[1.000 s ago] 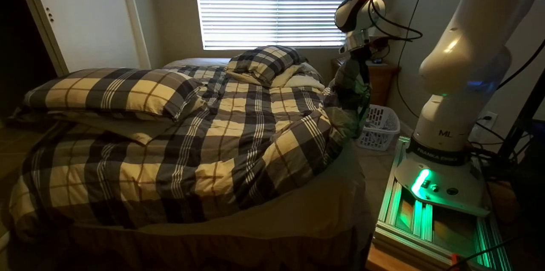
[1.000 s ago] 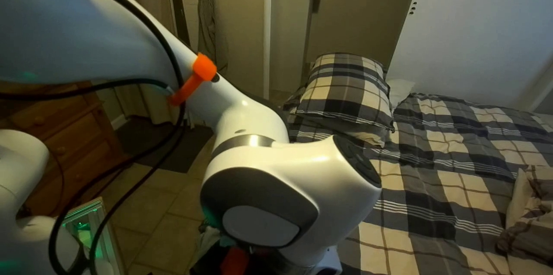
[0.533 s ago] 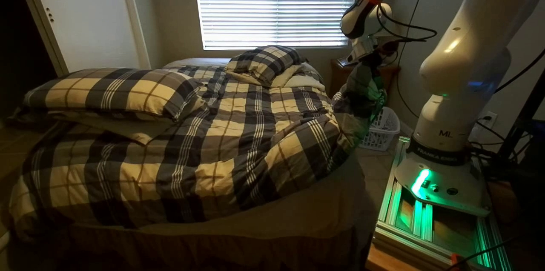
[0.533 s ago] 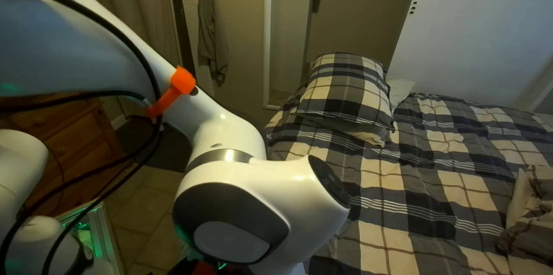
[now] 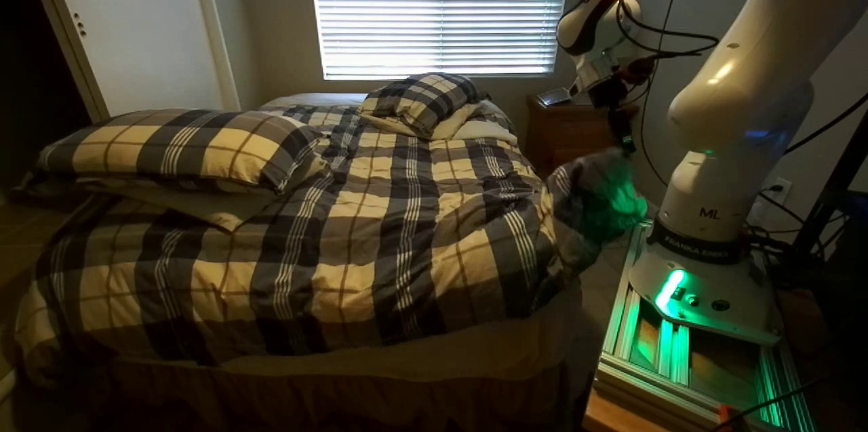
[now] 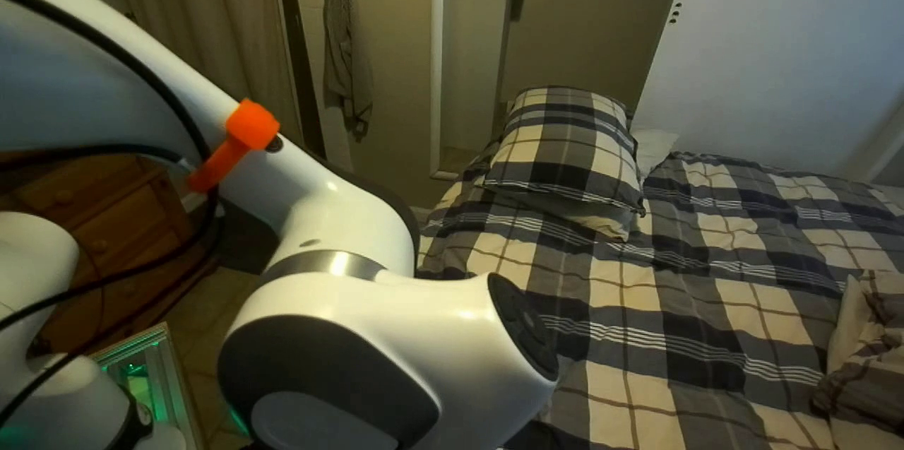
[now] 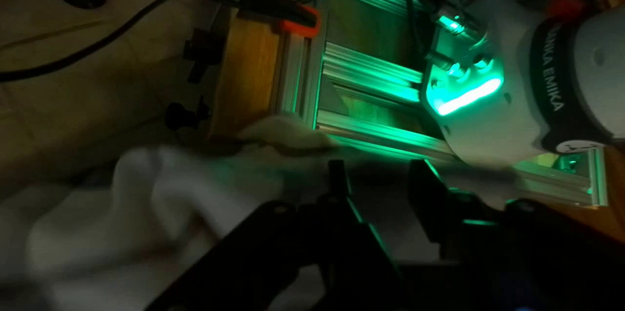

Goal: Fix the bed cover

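The bed cover, cream with dark navy-black checks, lies over the bed, and it also shows in an exterior view. Its near-robot corner bulges off the bed edge in a blurred bunch, lit green by the robot base. My gripper is just above that bunch, pointing down. In the wrist view my gripper has its two dark fingers apart with nothing held between them. The blurred cover lies beneath and to the left of the fingers. The fingers are out of frame in an exterior view.
Matching plaid pillows lie at the near left of the bed and at its far side. A tan sheet hangs below the cover. A wooden nightstand stands behind. The robot's base frame is beside the bed.
My gripper has moved right, toward the robot base, drawing the cover's corner with it. The fingers have let go, and the corner has dropped below them. The cover's near edge looks flatter.
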`<action>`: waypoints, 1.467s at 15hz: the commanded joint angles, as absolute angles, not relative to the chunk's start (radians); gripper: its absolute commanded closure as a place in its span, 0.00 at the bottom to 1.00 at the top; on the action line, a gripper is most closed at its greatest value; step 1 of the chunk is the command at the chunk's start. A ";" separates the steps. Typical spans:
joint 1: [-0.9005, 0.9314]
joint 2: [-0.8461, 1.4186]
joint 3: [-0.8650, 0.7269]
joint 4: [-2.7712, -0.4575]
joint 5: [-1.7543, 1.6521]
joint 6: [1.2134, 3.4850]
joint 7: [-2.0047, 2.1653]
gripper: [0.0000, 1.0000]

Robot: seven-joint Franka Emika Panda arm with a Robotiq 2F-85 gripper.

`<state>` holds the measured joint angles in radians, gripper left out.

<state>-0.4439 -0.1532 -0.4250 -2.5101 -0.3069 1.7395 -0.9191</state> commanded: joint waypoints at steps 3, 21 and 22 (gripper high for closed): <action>-0.436 -0.326 -0.448 -2.509 -0.313 1.560 -0.972 0.17; -0.255 -0.347 -0.346 -2.491 0.041 2.255 -0.454 0.00; -0.251 -0.348 -0.341 -2.488 0.042 2.252 -0.426 0.00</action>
<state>-0.2605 -0.3474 -0.3536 -2.4872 0.0312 2.2271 -0.5116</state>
